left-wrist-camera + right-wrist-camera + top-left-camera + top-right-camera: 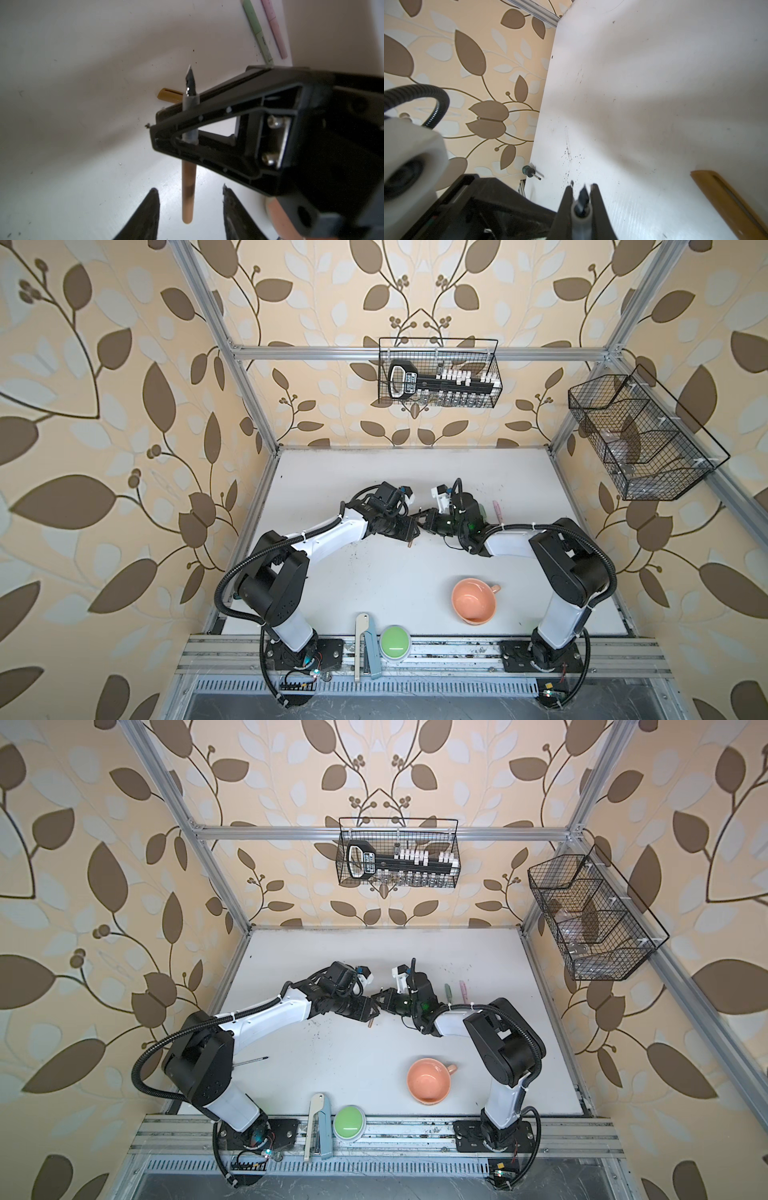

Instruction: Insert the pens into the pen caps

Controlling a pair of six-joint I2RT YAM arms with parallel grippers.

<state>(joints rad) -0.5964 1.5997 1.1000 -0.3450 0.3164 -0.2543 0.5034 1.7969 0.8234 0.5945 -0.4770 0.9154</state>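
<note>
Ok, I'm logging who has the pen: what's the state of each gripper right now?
Left gripper: open, holding nothing.
Right gripper: shut on the tan pen, near its tip.

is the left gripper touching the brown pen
Apart. Left wrist view: table shows either side of the pen inside the open left gripper; right gripper holds it.

Robot test cell, lab type. Aluminium frame [311, 352] lined with leaf-print wallpaper [104, 427]; white surface [374, 489] inside. Two arms [328, 533] bolted to a front rail [436, 649]; wire baskets [436, 339] hang on the frame.
</note>
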